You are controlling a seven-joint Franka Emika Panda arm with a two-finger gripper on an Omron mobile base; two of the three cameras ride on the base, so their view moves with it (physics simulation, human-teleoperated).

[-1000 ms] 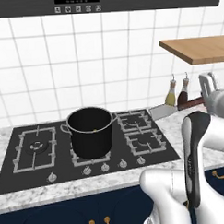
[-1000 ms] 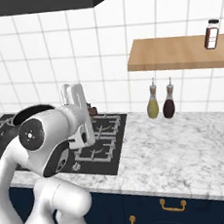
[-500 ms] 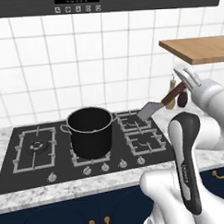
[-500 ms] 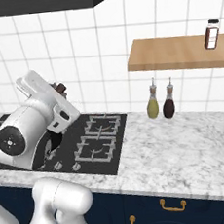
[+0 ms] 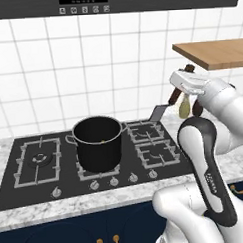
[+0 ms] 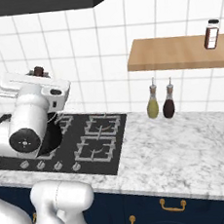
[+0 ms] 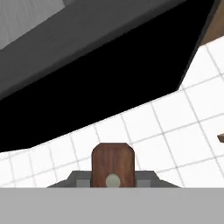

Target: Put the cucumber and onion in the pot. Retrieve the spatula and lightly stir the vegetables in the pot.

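Standing on the front middle burner of the black cooktop point(image 5: 46, 177), the pot point(image 5: 99, 143) sits low and well to the left of the gripper point(image 5: 181, 86), which hangs up in the air over the right-hand burners. From the gripper the spatula point(image 5: 165, 105) slants down and leftward in the left base view, its brown handle running to a grey blade whose edge floats above the rear right burner, apart from the pot and short of its rim. A small pale speck shows inside the pot; what it is cannot be made out. The fingers are pinched on the spatula's wooden handle, whose rounded end point(image 7: 112, 165) rises between them in the hand view, against the white tiled wall and the dark range hood point(image 7: 100, 74). Compared with half a second ago, the hand has rolled and the blade has stayed in much the same spot, only a little higher. Two bottles point(image 6: 160, 101) stand under the wooden shelf point(image 6: 179, 53).
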